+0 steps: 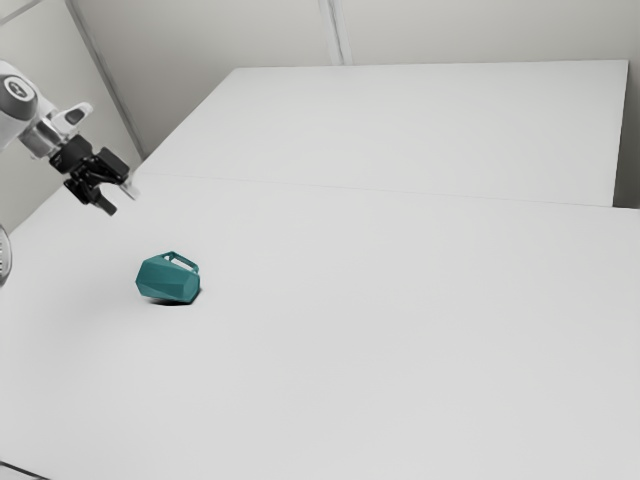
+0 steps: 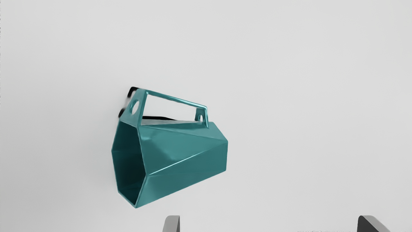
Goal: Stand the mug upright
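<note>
At the near edge on the exterior view's left, a thin dark line cuts across the corner. The pale grey tabletop spreads back from there, and on it, toward the exterior view's left, lies the teal faceted mug, on its side and not upright. Its narrower base faces the exterior view's right and its wider end the exterior view's left, with a dark shadow under it. The angular handle stands out from the upper, far side of the body; the wrist view gives its straight bar, a round hole through the piece at the mouth end, and the dark hollow mouth itself. A rounded metallic piece pokes in at the exterior view's left edge. Farther back and a little to the left of the mug, raised above the table and well apart from it, is the black two-finger gripper; its fingers are spread wide with nothing held between them. The white and grey arm reaches in from the exterior view's left behind it. Farther still, beyond a thin seam, lies a second pale flat surface, and at the far end a light wall rises with a vertical strip on it
</note>
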You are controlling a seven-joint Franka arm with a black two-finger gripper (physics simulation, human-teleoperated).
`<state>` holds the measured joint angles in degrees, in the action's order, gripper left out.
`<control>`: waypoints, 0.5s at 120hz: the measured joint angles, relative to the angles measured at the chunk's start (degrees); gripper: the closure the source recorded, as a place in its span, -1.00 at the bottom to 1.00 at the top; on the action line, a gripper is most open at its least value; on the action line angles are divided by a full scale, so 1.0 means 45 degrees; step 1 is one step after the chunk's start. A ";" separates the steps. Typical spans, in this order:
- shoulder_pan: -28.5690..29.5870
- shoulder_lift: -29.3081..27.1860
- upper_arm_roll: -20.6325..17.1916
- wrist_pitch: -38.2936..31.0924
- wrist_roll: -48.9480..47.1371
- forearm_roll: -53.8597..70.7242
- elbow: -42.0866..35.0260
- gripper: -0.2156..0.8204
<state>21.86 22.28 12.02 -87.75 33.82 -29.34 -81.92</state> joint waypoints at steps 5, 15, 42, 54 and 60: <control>0.0258 0.0300 -0.0039 0.0039 0.0345 -0.0171 0.0019 -0.58; 0.0582 0.0791 -0.0079 0.0094 0.0968 -0.0457 0.0045 -0.58; 0.1013 0.2252 -0.0106 0.0153 0.2440 -0.1417 0.0181 -0.58; 0.1176 0.2668 -0.0111 0.0158 0.2984 -0.1927 0.0163 -0.58; 0.1199 0.2782 -0.0112 0.0160 0.3232 -0.2225 0.0111 -0.58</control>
<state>27.25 34.80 11.51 -87.04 48.36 -39.36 -81.42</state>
